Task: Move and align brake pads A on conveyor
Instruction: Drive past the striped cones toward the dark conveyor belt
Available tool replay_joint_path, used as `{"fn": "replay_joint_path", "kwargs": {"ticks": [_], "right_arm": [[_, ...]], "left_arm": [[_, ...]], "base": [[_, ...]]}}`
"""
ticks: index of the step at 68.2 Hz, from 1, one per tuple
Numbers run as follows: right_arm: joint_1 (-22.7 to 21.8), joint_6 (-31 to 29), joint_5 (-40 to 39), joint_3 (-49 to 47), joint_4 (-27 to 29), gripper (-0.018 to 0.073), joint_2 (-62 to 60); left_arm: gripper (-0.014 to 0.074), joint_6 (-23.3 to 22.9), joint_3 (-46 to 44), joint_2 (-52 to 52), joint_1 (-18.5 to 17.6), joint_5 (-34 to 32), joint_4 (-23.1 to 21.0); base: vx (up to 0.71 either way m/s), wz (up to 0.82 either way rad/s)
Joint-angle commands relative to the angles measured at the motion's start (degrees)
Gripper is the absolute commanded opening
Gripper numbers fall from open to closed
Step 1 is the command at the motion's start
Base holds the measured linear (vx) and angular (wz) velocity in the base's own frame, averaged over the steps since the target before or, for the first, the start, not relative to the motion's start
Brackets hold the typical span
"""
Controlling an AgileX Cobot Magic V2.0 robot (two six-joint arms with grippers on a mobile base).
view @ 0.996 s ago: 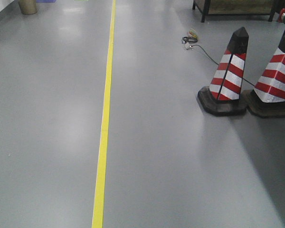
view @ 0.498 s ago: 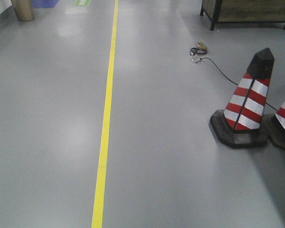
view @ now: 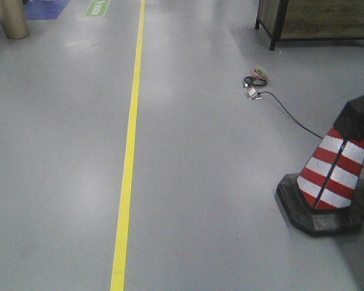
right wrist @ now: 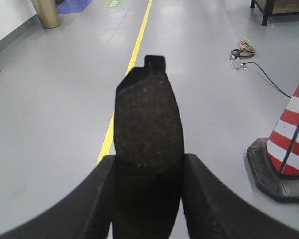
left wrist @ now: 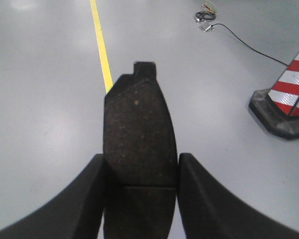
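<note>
Grey glossy floor (view: 230,182) in the front view carries a yellow painted line (view: 126,182) and a red-white striped cone (view: 335,176). Left wrist view: left gripper (left wrist: 140,167) clamps flat dark grey brake pad (left wrist: 138,124) above the floor. Right wrist view: right gripper (right wrist: 148,167) clamps second dark grey brake pad (right wrist: 147,114).

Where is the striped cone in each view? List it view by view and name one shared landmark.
Exterior front-facing: striped cone at lower right.
Left wrist: striped cone cropped at the right edge, right of the brake pad.
Right wrist: striped cone cropped at the right edge.
Shared landmark: yellow floor line, left of the cone in every view.
</note>
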Motion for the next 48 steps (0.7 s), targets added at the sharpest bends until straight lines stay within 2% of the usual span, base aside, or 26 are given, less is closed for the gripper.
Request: {"fn": "replay_joint_path", "kwargs": {"ticks": [1,48], "right_arm": [[-0.4,-0.3,-5.4,-1.7,-0.4,-0.0007,0.5],[-0.4,-0.3,-5.5,-1.7,-0.4,-0.0007,0.5]], "left_arm": [[-0.0006,-0.6,-1.6,0.4,-0.1,-5.0,-0.3],[-0.0006,-0.6,-1.6,0.4,-0.1,-5.0,-0.3]], "base": [[0.61,-0.07],[0.52,-0.07]]}}
